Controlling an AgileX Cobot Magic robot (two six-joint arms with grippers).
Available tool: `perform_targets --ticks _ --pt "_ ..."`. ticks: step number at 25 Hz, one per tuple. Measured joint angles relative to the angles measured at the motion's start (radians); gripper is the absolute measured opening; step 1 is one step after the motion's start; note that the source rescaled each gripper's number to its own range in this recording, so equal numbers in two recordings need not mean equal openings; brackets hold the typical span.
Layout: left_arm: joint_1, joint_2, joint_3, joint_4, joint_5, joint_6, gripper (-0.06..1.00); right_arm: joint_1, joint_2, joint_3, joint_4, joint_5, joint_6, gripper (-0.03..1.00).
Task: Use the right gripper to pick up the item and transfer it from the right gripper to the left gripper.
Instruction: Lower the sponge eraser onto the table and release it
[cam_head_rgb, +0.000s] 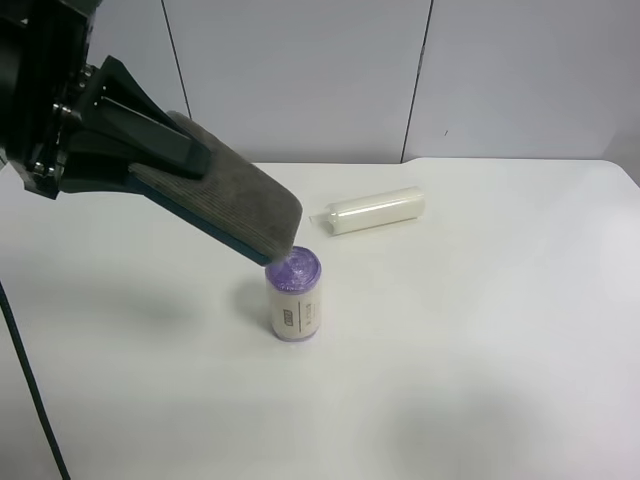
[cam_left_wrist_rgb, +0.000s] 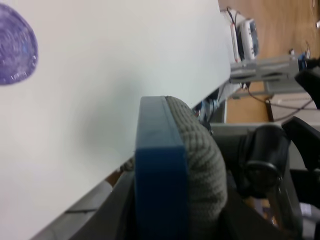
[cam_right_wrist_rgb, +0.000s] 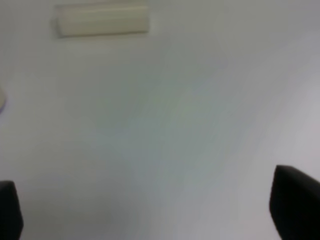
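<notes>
Felt-topped item (cam_head_rgb: 245, 205), in left gripper (cam_head_rgb: 182, 172)

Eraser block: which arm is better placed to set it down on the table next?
Left. The left gripper is shut on the item, holding it above the table near the purple-topped cylinder. The right gripper is open and holds nothing.

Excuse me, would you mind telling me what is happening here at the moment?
The left gripper holds the grey-topped, blue-based eraser block in the air, near a purple-topped cylinder standing on the white table. The right gripper is open and empty over the table. The handover looks done.
</notes>
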Motion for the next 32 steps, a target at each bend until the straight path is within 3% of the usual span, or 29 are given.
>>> perform_targets --ticks 5,13,16,19,26,32 --pt "0.000 0.000 0.000 0.000 -0.109 0.016 0.00 -0.096 0.000 0.000 0.000 0.000 0.000 0.99" --pt "0.002 0.021 0.000 0.003 -0.372 0.034 0.00 -0.105 0.000 0.000 0.000 0.000 0.000 0.99" --pt "0.042 0.089 0.000 -0.009 -0.414 0.049 0.00 -0.105 0.000 0.000 0.000 0.000 0.000 0.99" --pt "0.106 0.183 0.000 -0.065 -0.421 0.112 0.00 -0.105 0.000 0.000 0.000 0.000 0.000 0.99" --pt "0.241 0.383 0.000 -0.299 -0.436 0.363 0.00 -0.105 0.000 0.000 0.000 0.000 0.000 0.99" --pt "0.270 0.499 0.000 -0.308 -0.453 0.476 0.00 -0.105 0.000 0.000 0.000 0.000 0.000 0.99"
